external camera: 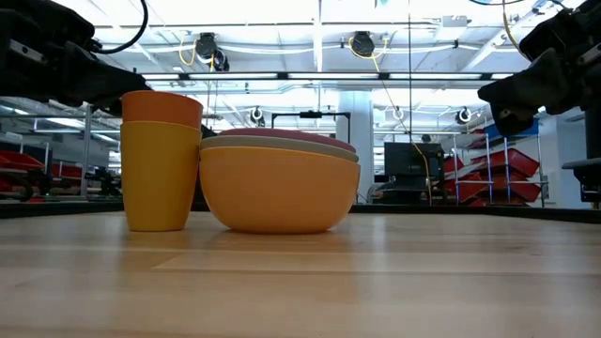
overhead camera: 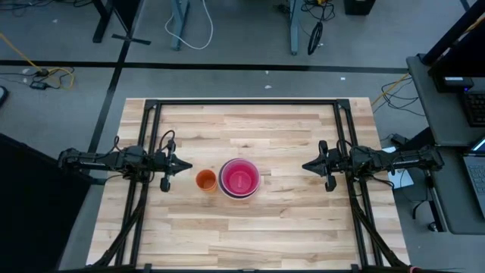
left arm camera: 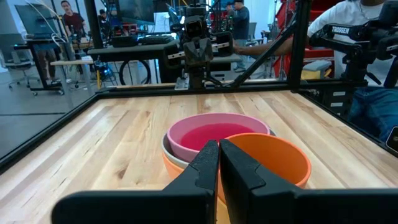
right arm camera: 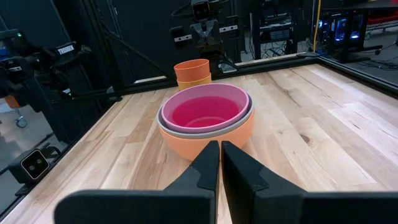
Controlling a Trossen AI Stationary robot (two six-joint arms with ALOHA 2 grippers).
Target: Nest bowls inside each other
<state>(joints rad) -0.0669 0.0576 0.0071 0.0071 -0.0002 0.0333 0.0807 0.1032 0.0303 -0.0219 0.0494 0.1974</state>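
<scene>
Bowls point(overhead camera: 239, 179) nested in one stack at tabletop centre, cups point(overhead camera: 205, 180) at 9 o'clock; seemingly done. Both grippers together, empty.

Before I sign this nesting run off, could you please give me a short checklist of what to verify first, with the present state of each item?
1. Bowls in one stack: ok. The orange bowl is outermost, then the grey bowl, with a pink bowl on top.
2. All bowls counted: cannot tell; three rims show, but the views don't settle whether that is all of them.
3. No bowl loose elsewhere on the table: ok.
4. Stacked cups apart from the bowl stack: ok in the high view, standing just beside it on the left arm's side.
5. Left gripper shut, empty and clear of the stack: ok.
6. Right gripper shut, empty and clear: ok.
</scene>
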